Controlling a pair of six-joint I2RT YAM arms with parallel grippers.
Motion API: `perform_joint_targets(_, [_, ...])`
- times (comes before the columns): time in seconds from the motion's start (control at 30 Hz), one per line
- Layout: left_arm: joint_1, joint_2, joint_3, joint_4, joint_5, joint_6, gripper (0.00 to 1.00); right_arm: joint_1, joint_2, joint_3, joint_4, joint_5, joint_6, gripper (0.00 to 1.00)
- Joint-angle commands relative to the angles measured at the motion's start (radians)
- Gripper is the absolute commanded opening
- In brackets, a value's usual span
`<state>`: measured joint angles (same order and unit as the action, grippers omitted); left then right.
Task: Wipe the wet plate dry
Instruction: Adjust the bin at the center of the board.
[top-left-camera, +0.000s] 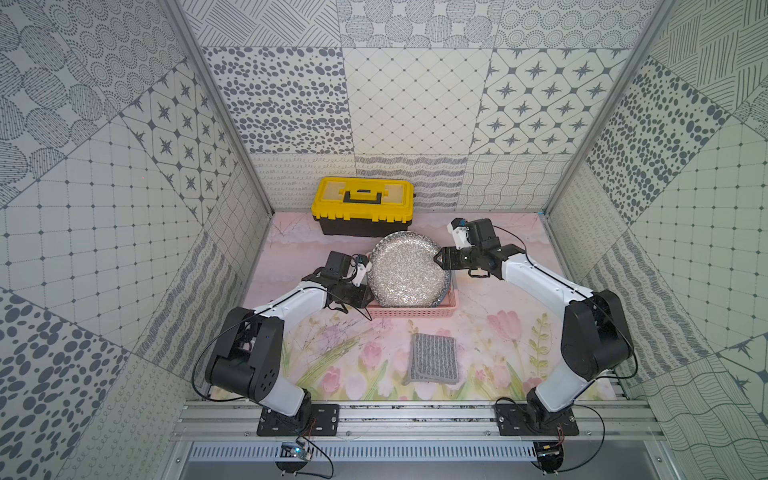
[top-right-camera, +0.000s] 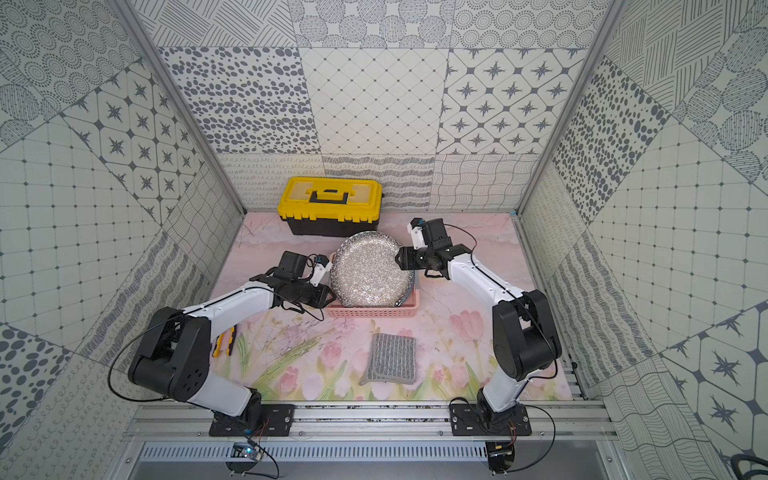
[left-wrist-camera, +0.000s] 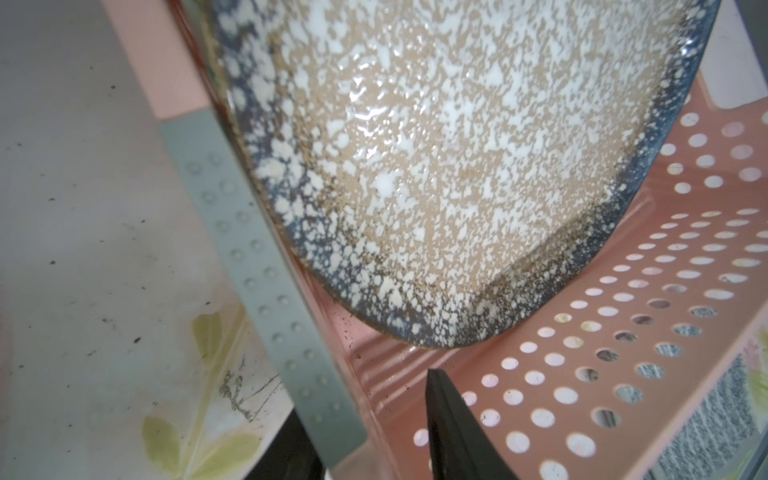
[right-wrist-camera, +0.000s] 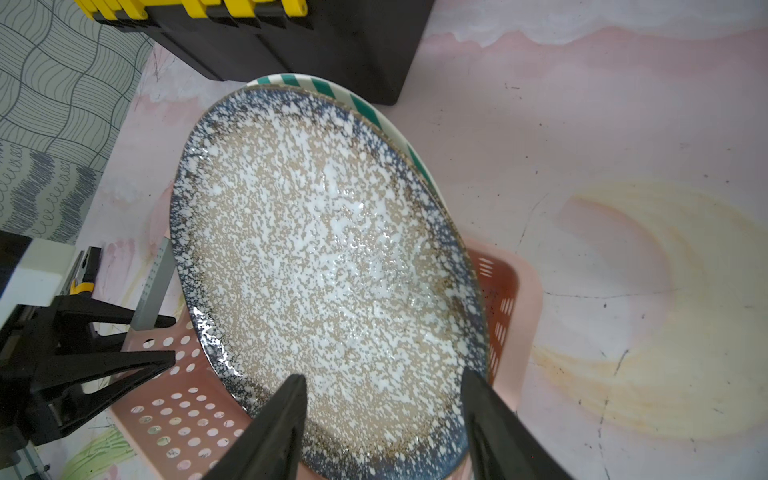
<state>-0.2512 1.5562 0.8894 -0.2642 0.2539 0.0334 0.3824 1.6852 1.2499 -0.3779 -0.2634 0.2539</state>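
The wet speckled plate leans upright in a pink perforated basket; its face glistens. A folded grey cloth lies flat on the mat nearer the arms' bases. My left gripper straddles the basket's left wall, with its fingers apart. My right gripper is open at the plate's right rim, one finger on each side of the edge, and holds nothing.
A green-striped plate stands behind the speckled one. A yellow and black toolbox sits just behind the basket. A grey dotted strip runs along the basket's left wall. A yellow-handled tool lies by the left arm.
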Motion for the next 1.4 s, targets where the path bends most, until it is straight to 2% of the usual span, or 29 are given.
perform_joint_targets(0.0, [-0.005, 0.013, -0.001, 0.001, -0.11, 0.013, 0.42, -0.016, 0.027, 0.023, 0.0, -0.01, -0.028, 0.63])
perform_joint_targets(0.17, [-0.005, 0.025, -0.002, 0.005, -0.12, 0.011, 0.38, -0.026, 0.061, 0.036, -0.006, -0.038, -0.076, 0.63])
perform_joint_targets(0.3, [-0.004, 0.033, -0.001, 0.005, -0.145, 0.013, 0.3, -0.029, 0.082, 0.052, -0.01, -0.043, -0.107, 0.63])
perform_joint_targets(0.57, [-0.005, 0.033, -0.001, 0.003, -0.137, 0.014, 0.33, -0.03, 0.117, 0.087, -0.023, -0.026, -0.128, 0.63])
perform_joint_targets(0.8, [-0.005, 0.051, 0.006, 0.0, -0.136, 0.001, 0.33, -0.025, 0.102, 0.052, -0.024, -0.127, -0.122, 0.55])
perform_joint_targets(1.1, [-0.013, 0.079, 0.009, 0.006, -0.146, -0.02, 0.2, -0.022, 0.092, 0.001, -0.021, -0.21, -0.122, 0.44])
perform_joint_targets(1.2, [-0.02, 0.089, 0.015, 0.001, -0.166, -0.021, 0.11, -0.021, 0.093, -0.003, -0.017, -0.234, -0.117, 0.41])
perform_joint_targets(1.37, [-0.04, 0.095, 0.023, -0.001, -0.211, -0.021, 0.08, -0.017, 0.086, -0.006, -0.011, -0.283, -0.111, 0.33])
